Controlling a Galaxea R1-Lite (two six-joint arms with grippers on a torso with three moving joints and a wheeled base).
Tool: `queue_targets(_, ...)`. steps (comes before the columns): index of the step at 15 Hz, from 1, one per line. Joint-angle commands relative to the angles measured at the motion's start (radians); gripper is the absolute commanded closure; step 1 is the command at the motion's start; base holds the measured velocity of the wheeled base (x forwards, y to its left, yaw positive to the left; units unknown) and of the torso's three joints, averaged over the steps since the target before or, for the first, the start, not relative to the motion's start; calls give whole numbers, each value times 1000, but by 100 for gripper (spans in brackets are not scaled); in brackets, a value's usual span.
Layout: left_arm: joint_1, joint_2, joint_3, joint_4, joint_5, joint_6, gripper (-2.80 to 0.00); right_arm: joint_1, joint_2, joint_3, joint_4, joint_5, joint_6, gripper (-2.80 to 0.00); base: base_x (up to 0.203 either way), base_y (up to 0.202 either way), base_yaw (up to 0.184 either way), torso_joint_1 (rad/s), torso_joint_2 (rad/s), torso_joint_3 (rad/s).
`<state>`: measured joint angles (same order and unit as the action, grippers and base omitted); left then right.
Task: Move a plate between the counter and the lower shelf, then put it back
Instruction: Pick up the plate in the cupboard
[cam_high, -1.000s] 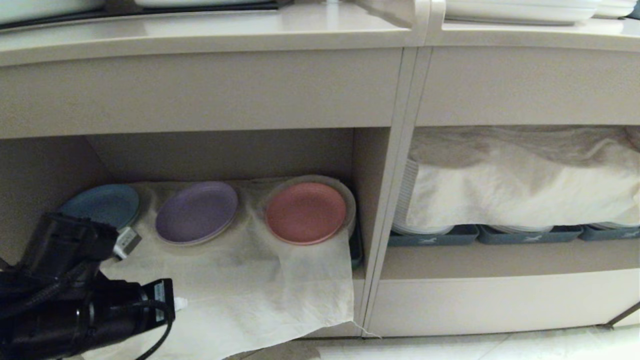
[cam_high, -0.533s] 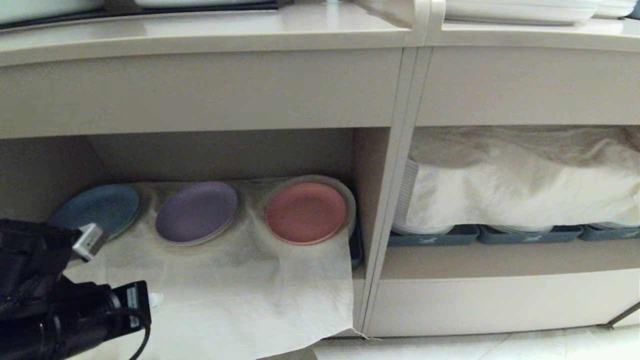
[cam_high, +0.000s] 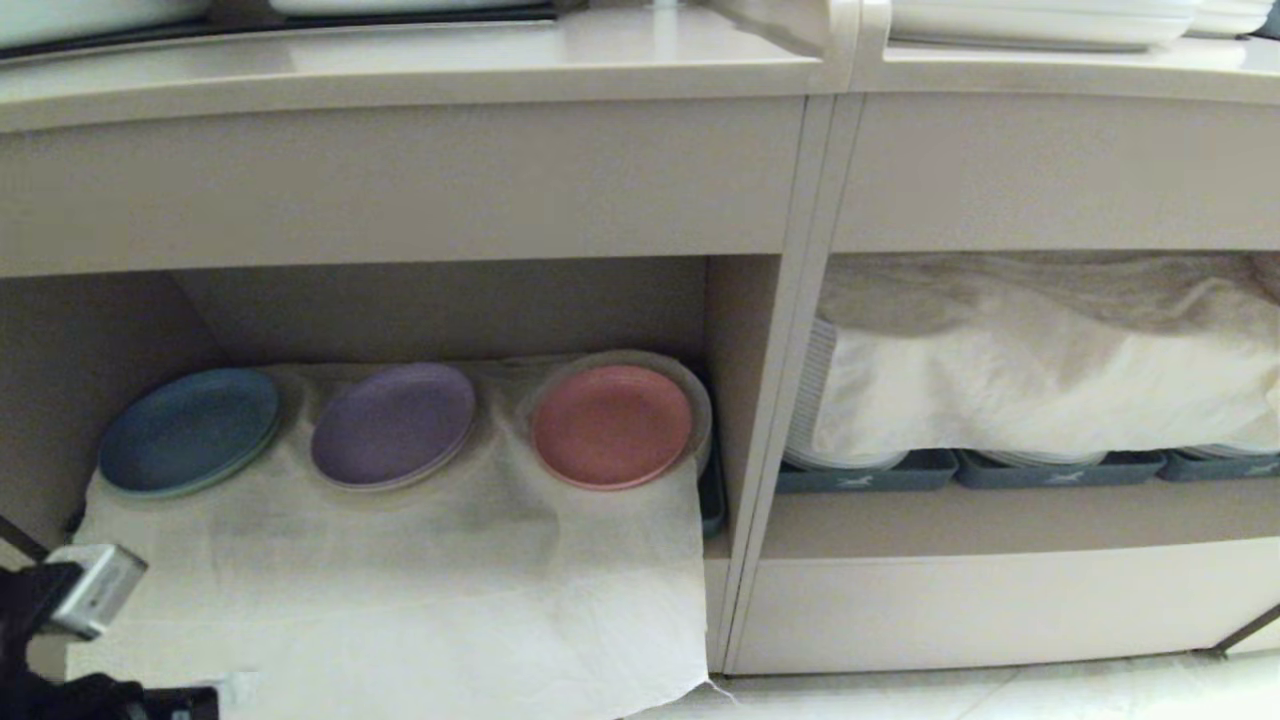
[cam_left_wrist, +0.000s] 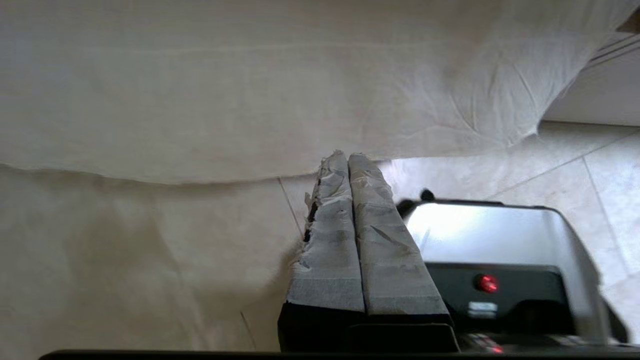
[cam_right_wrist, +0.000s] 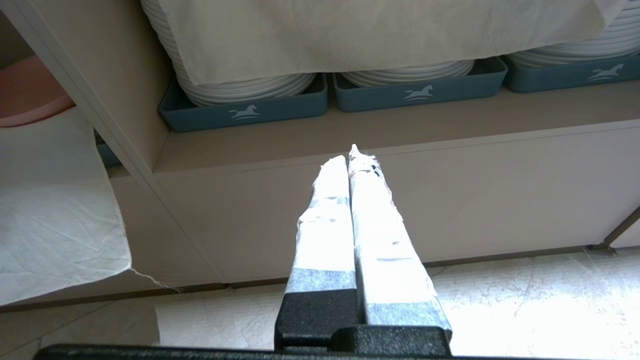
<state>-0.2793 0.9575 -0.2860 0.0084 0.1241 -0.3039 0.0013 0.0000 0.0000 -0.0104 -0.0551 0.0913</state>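
The pink plate (cam_high: 610, 425) lies flat on the draped white cloth (cam_high: 420, 570) inside the lower shelf (cam_high: 450, 310), at its right end; its edge also shows in the right wrist view (cam_right_wrist: 25, 95). The beige counter (cam_high: 400, 65) runs along the top, with nothing pink on it. Only the wrist of my left arm (cam_high: 60, 600) shows, in the head view's bottom left corner, well below the plate. My left gripper (cam_left_wrist: 348, 156) is shut and empty, pointing at the hanging cloth and the floor. My right gripper (cam_right_wrist: 352, 152) is shut and empty, parked before the neighbouring cubby's base.
A purple plate (cam_high: 392, 425) and a blue plate (cam_high: 188, 430) lie left of the pink one. The wider right cubby holds white plate stacks in grey-blue trays (cam_high: 865, 475) under another cloth (cam_high: 1040, 370). A vertical divider (cam_high: 790, 400) separates the cubbies. The tiled floor (cam_high: 1000, 690) lies below.
My left arm has drawn back down and to the left, away from the shelf, almost leaving the head view. The blue plate is now fully uncovered. The plates have not moved.
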Motion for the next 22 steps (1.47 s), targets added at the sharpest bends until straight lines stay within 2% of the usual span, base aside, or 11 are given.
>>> queue_targets(1, 71, -154, 98, -78, -44, 98, 0, 0, 0, 0, 0, 0, 1, 0, 0, 0, 0, 0, 0, 0)
queue_targets(4, 161, -335, 185, -137, -152, 204, 0, 0, 0, 0, 0, 0, 1, 0, 0, 0, 0, 0, 0, 0)
queue_targets(6, 204, -456, 233, -147, -191, 251, 0, 0, 0, 0, 0, 0, 1, 0, 0, 0, 0, 0, 0, 0)
queue_targets(11, 239, -699, 283, -149, -225, 271, 0, 0, 0, 0, 0, 0, 1, 0, 0, 0, 0, 0, 0, 0)
queue_targets(14, 279, -791, 283, -145, -271, 275, 0, 0, 0, 0, 0, 0, 1, 0, 0, 0, 0, 0, 0, 0)
queue_targets(17, 285, -844, 282, -140, -292, 308, 0, 0, 0, 0, 0, 0, 1, 0, 0, 0, 0, 0, 0, 0)
queue_targets(19, 284, -905, 268, -93, -308, 310, 0, 0, 0, 0, 0, 0, 1, 0, 0, 0, 0, 0, 0, 0)
queue_targets(21, 280, -957, 232, 22, -302, 313, 0, 0, 0, 0, 0, 0, 1, 0, 0, 0, 0, 0, 0, 0)
queue_targets(22, 279, -958, 229, 30, -296, 313, 0, 0, 0, 0, 0, 0, 1, 0, 0, 0, 0, 0, 0, 0)
